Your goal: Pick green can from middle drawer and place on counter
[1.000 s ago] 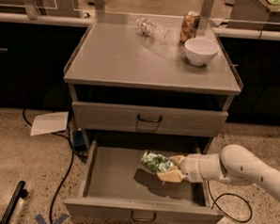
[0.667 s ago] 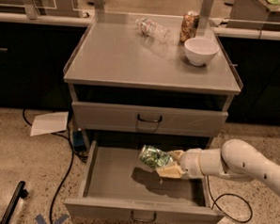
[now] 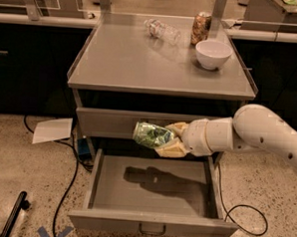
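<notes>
The green can (image 3: 151,135) lies on its side in my gripper (image 3: 168,140), held in the air above the open middle drawer (image 3: 155,188). The gripper's tan fingers (image 3: 173,148) are shut on the can's right end. My white arm reaches in from the right. The can is level with the closed upper drawer front, below the counter (image 3: 141,60). The drawer's grey bottom shows only the shadow of the can and arm.
On the counter stand a white bowl (image 3: 213,54), a brown can (image 3: 201,28) and a clear plastic bottle (image 3: 162,30) lying on its side. A white paper (image 3: 53,130) and cables lie on the floor at the left.
The gripper has lifted the green can up out of the drawer, from near the drawer's bottom to the height of the upper drawer front.
</notes>
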Controlling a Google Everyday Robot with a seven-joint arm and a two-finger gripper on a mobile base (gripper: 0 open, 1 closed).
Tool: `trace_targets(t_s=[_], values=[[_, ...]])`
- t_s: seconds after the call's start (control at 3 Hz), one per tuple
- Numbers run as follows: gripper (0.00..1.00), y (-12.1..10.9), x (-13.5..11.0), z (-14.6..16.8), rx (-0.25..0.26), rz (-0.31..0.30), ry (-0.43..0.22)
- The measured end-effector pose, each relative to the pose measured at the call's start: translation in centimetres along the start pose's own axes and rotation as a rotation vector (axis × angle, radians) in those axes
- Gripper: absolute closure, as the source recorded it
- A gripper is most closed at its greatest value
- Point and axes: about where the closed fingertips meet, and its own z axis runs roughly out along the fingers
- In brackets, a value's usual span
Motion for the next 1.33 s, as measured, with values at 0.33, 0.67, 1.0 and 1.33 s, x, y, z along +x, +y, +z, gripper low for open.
trace_targets(t_s=[0.33,0.67,1.0,1.33], values=[[1.0,-1.4,-6.1,-0.2,-0.004,-0.089,0.012],[1.0,-2.2,-11.5,-0.2,0.003,-0.164,0.021],[1.0,-1.8,-15.7,-0.5,0.02,-0.24,0.03],[1.0,-1.7,-15.9,-0.4,0.02,-0.244,0.03]])
